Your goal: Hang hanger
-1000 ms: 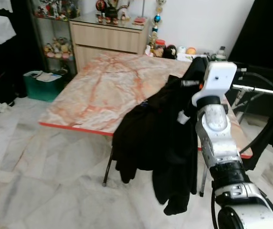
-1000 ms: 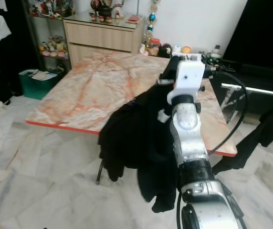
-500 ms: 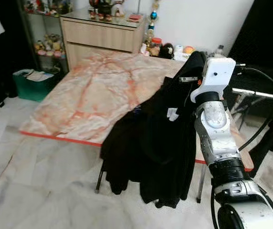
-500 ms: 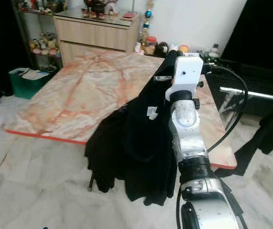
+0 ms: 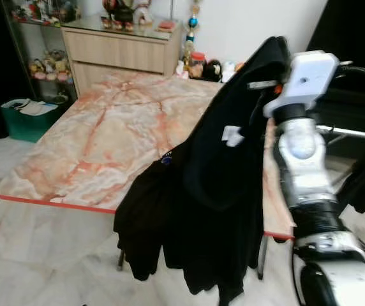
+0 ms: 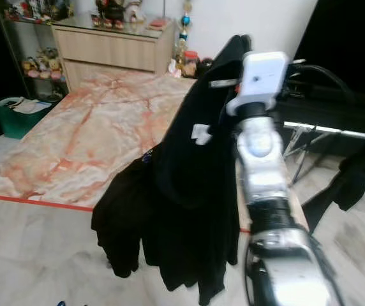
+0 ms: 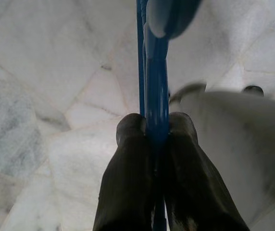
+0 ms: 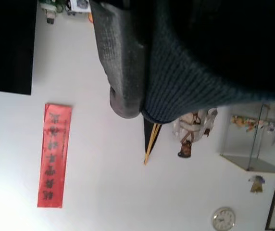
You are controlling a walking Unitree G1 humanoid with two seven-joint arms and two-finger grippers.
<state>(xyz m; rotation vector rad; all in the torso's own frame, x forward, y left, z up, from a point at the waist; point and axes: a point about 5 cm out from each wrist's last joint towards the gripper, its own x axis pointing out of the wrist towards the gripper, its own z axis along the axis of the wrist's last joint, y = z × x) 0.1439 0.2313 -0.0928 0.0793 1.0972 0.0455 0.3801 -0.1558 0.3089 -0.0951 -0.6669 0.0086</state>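
Right claw [image 5: 268, 81] grips a black garment [image 5: 214, 191] high above the marble surface [image 5: 106, 146], apparently clearing its hem. Left claw [image 7: 149, 139] clamps a blue hanger [image 7: 156, 82], kept ready below.

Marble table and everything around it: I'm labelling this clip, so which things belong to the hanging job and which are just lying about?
Job:
- black garment, lifted by the right gripper, hem draped over the table edge
- blue hanger, pinched in the left gripper

Lying about:
- marble table
- wooden cabinet with ornaments
- green bin
- red wall banner
- wall clock
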